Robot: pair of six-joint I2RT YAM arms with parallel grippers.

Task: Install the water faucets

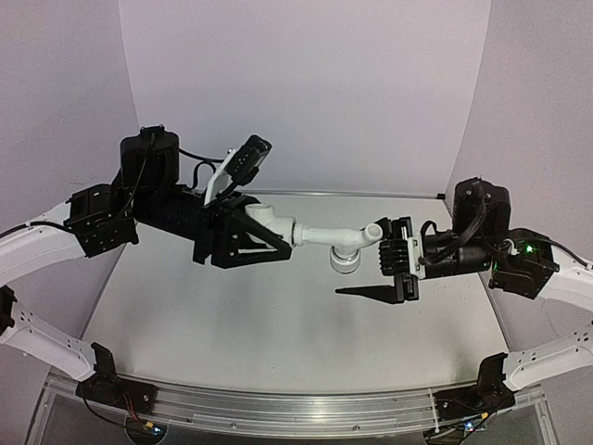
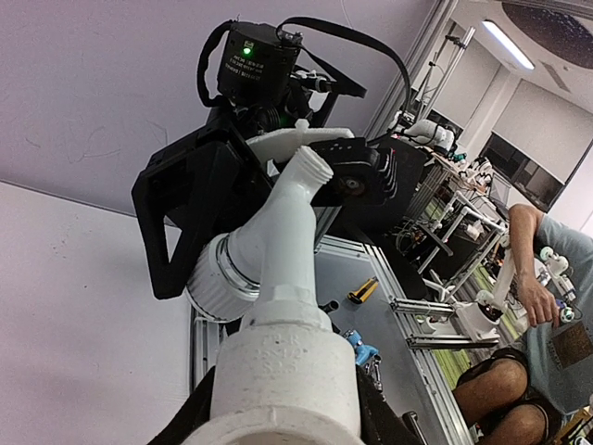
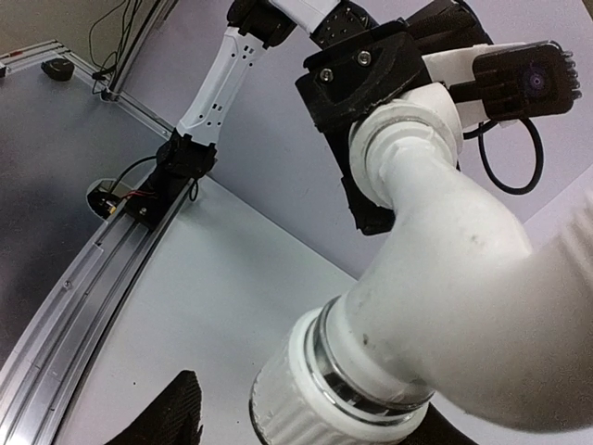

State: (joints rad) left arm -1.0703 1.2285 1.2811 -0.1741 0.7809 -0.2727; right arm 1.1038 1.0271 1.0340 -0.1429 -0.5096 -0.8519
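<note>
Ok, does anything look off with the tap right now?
Nothing looks broken or spilled. One oddity: the tap, seated in the fitting that the left gripper holds, hangs in mid-air with its knob pointing down toward the table. The right gripper stands open by the spout tip.

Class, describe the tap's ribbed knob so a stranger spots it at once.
Find the white faucet held in the air between the left gripper and the right gripper. The knob is the round cap hanging beneath it towards the right gripper, ribbed around its side.
</note>
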